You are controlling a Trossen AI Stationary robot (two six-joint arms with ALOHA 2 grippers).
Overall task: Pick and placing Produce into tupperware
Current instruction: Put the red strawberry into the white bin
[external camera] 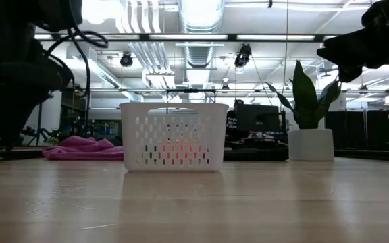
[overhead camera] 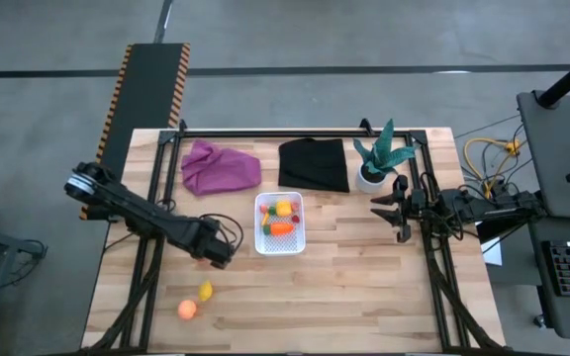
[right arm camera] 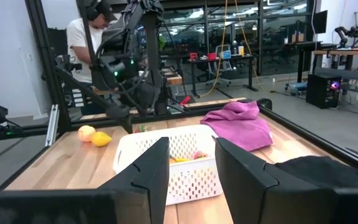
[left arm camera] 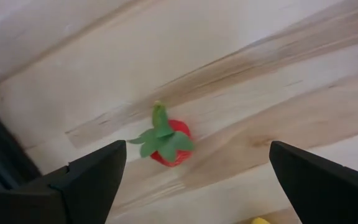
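Strawberry (left arm camera: 168,142), red with green leaves, appeared clearly in the left wrist view, under the spread left gripper (left arm camera: 197,180) beside the perforated white tupperware (overhead camera: 279,224). The right gripper (overhead camera: 400,210) hovered empty, fingers slightly parted.

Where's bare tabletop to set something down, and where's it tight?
Free: the wide strip between tub and right gripper, and the near edge right of the lemon and peach. Tight: back row of purple cloth, black cloth, plant; left gripper over the strawberry.

Red berry (left arm camera: 168,142) under the left pincer (overhead camera: 216,259) — hidden from overhead.
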